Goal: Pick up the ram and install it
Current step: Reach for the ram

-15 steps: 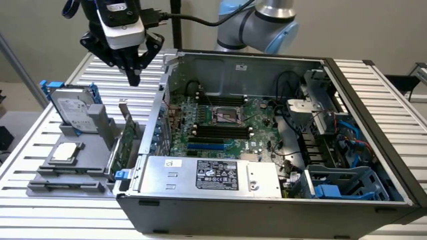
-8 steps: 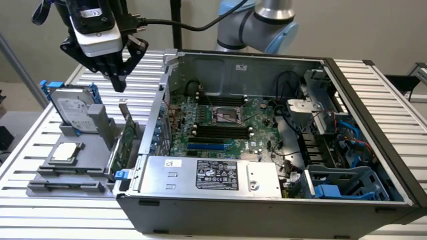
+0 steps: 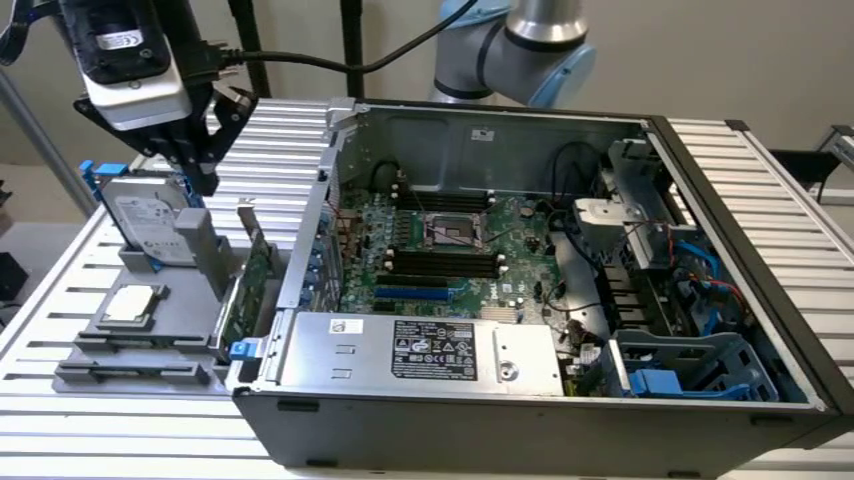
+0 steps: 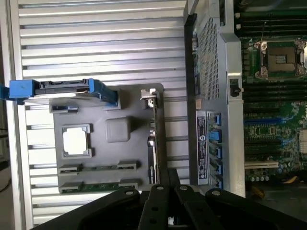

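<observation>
The ram (image 4: 98,186) seems to be the thin green strip lying flat in the edge slot of the grey holder (image 4: 134,158), though it is dim there. It sits below the gripper (image 3: 203,180) (image 4: 165,191) and well apart from it. The gripper's fingers are pressed together. It hangs over the holder, nearest the upright drive (image 3: 144,222) (image 4: 62,87). A chip (image 3: 134,303) (image 4: 76,141) lies between drive and ram. The card (image 3: 240,295) (image 4: 154,143) stands just beyond the gripper, towards the open case (image 3: 747,250). The motherboard (image 3: 441,250) (image 4: 273,96) lies farther off, past the case wall.
</observation>
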Controlling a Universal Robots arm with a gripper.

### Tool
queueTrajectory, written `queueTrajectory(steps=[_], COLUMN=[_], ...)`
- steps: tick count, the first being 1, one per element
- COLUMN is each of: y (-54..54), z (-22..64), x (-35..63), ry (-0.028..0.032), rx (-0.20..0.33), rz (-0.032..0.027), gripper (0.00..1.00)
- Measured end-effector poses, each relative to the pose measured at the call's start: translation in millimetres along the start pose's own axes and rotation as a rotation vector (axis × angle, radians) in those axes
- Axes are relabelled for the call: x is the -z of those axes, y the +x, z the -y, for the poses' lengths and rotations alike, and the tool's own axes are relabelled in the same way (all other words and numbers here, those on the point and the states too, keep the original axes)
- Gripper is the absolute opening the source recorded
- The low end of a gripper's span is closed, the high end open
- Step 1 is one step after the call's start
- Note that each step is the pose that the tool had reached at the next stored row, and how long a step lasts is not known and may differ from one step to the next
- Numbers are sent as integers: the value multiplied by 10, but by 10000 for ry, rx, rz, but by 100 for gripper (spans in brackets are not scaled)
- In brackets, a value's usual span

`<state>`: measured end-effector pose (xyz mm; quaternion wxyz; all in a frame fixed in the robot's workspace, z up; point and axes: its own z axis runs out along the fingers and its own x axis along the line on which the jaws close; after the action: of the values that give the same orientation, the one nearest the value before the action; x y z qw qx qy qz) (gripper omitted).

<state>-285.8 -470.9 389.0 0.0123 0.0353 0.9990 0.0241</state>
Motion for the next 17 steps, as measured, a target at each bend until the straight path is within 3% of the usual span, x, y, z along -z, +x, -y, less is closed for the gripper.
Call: queueTrajectory(steps=[17], y=[662], z=[235], x=[-78], ry=[3], rx=[-1], rz=[2], gripper=[11])
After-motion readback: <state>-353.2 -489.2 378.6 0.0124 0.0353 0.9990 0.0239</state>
